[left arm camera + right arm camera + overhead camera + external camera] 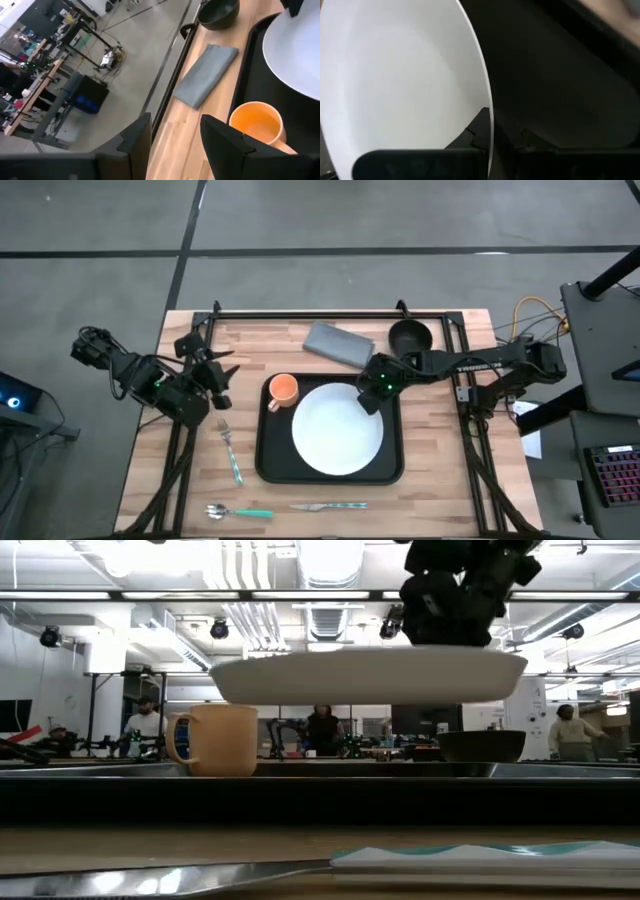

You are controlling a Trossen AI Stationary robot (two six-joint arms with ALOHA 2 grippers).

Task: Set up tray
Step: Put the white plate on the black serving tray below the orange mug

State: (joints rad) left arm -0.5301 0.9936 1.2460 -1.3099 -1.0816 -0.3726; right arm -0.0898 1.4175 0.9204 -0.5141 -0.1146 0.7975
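The black tray (pixel 264 468) lies flat in the middle of the wooden table. An orange cup (pixel 284 389) stands upright in the tray's far left corner. My right gripper (pixel 372 392) is over the tray's far right part, shut on a white plate (pixel 337 430). In the low view the plate (pixel 365 675) hangs in the air above the tray (pixel 320 772). My left gripper (pixel 215 380) hovers open just left of the tray, next to the cup (pixel 257 122), and touches nothing. My right gripper (pixel 495 132) pinches the plate's rim (pixel 488 112) between its two fingers, one above the rim and one beneath it. It comes from the table's far right side, at the plate's far right edge (pixel 366 398). The plate is lifted clear of the tray and sits about level.
A grey folded napkin (pixel 338 343) and a black bowl (pixel 408 337) lie on the table beyond the tray. A fork (pixel 231 450) lies left of the tray; a spoon (pixel 238 512) and a knife (pixel 330 506) lie near the near edge. People stand in the room behind.
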